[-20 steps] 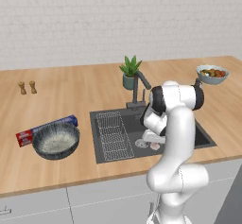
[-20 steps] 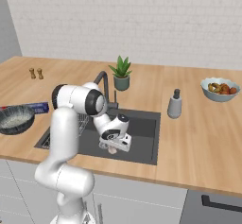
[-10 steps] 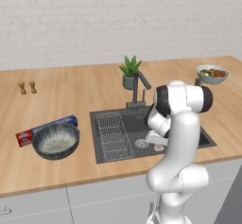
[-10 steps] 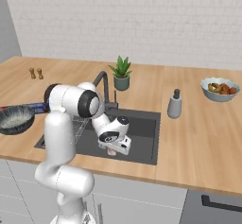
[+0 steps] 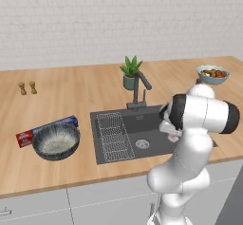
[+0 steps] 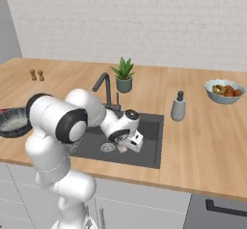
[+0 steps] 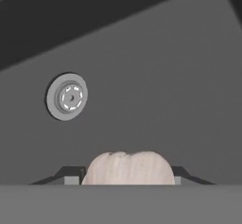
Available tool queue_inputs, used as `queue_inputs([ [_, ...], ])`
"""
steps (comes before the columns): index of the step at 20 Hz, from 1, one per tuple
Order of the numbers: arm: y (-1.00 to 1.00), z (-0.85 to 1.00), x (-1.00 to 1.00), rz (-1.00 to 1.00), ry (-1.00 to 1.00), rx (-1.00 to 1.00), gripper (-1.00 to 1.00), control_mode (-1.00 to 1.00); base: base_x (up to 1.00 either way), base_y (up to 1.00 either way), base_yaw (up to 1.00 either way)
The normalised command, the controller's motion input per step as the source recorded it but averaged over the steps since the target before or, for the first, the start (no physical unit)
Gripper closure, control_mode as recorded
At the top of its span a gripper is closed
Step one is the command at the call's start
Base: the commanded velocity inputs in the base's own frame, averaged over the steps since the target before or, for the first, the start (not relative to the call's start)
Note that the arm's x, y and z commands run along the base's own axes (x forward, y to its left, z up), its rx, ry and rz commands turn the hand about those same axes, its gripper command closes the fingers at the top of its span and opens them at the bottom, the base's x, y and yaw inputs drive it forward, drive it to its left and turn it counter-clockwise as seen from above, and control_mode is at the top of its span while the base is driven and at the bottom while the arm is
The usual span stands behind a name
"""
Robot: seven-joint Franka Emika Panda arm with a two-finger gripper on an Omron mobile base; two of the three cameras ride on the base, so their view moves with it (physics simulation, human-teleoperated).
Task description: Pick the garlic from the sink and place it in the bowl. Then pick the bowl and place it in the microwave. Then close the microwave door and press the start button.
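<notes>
The pinkish-white garlic (image 7: 130, 168) sits between my two dark fingertips (image 7: 71, 176), touching both, low over the floor of the dark grey sink (image 5: 148, 118). My gripper (image 6: 126, 147) reaches down into the basin just right of the round metal drain (image 6: 107, 147) and is shut on the garlic (image 6: 121, 150). In the left base view the arm hides most of the hand (image 5: 171, 133). The dark ribbed bowl (image 5: 55, 142) with a speckled inside stands on the counter left of the sink. The microwave is out of view.
A wire rack (image 5: 113, 136) fills the sink's left half. The dark faucet (image 5: 140, 89) and a potted plant (image 5: 129, 72) stand behind the basin. A soap dispenser (image 6: 178, 106) and a pale bowl of food (image 6: 225, 91) are to the right, a foil box (image 5: 28, 135) beside the dark bowl on the left.
The jaws have closed from wide open onto the garlic. The hand has shifted slightly to the right in the sink; the arm has clearly changed its pose.
</notes>
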Motion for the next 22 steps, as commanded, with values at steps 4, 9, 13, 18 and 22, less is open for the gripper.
queue_inputs([
  [4, -0.13, 1.0, -0.09, -0.15, 0.0, 0.0, 1.0, -1.0, 0.0, 0.0, 0.0],
  [9, 0.24, 0.99, -0.64, -0.13, 0.0, 0.0, 1.0, -1.0, 0.0, 0.0, 0.0],
  [13, 0.45, 0.76, -0.91, -0.09, 0.0, 0.0, 1.0, -1.0, 0.0, 0.0, 0.0],
  [18, 0.92, 0.6, -0.56, -0.04, 0.0, 0.0, 1.0, -1.0, 0.0, 0.0, 0.0],
  [22, 0.99, 0.42, -0.33, 0.0, 0.0, 0.0, 1.0, -1.0, 0.0, 0.0, 0.0],
])
